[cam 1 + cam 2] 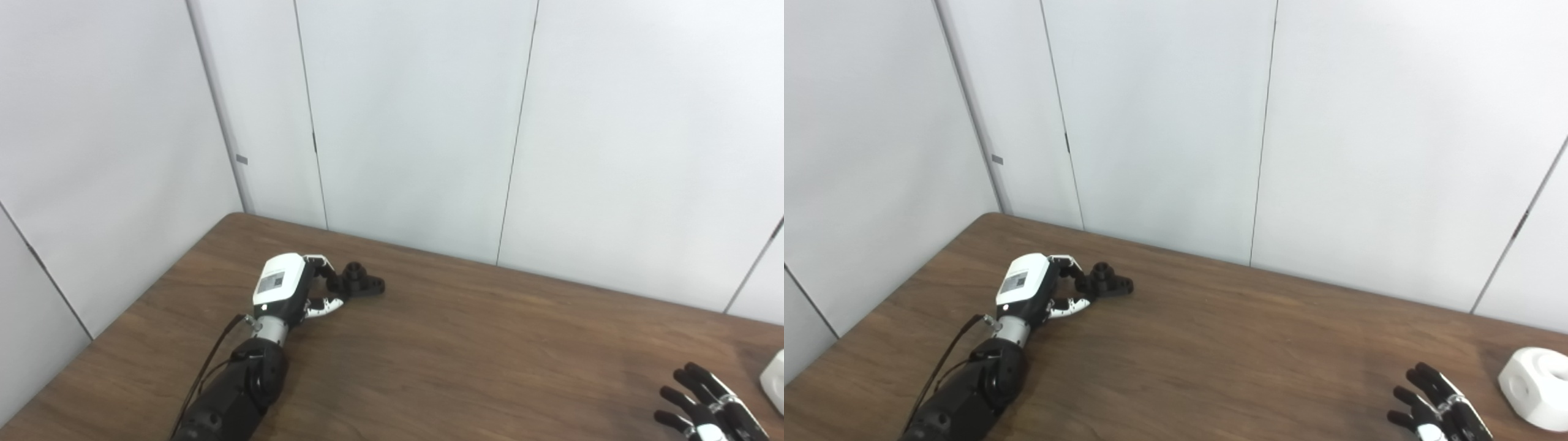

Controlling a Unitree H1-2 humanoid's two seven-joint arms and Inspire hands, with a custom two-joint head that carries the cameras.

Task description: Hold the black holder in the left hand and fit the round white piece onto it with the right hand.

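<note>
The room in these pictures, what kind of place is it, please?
Probably a robot test booth or lab corner, not a home: plain white wall panels enclose a bare brown wood-grain table, and on it lie only a small black plastic holder and a round white plastic piece.

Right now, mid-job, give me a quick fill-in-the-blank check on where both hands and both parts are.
1. The black holder lies on the table at the fingertips of the ____ hand.
2. The round white piece sits near the table's ____ edge.
3. The right hand has its fingers spread and holds ____.
4. The white piece is ____ the right hand, not in it.

Missing words: left; right; nothing; beside
</note>
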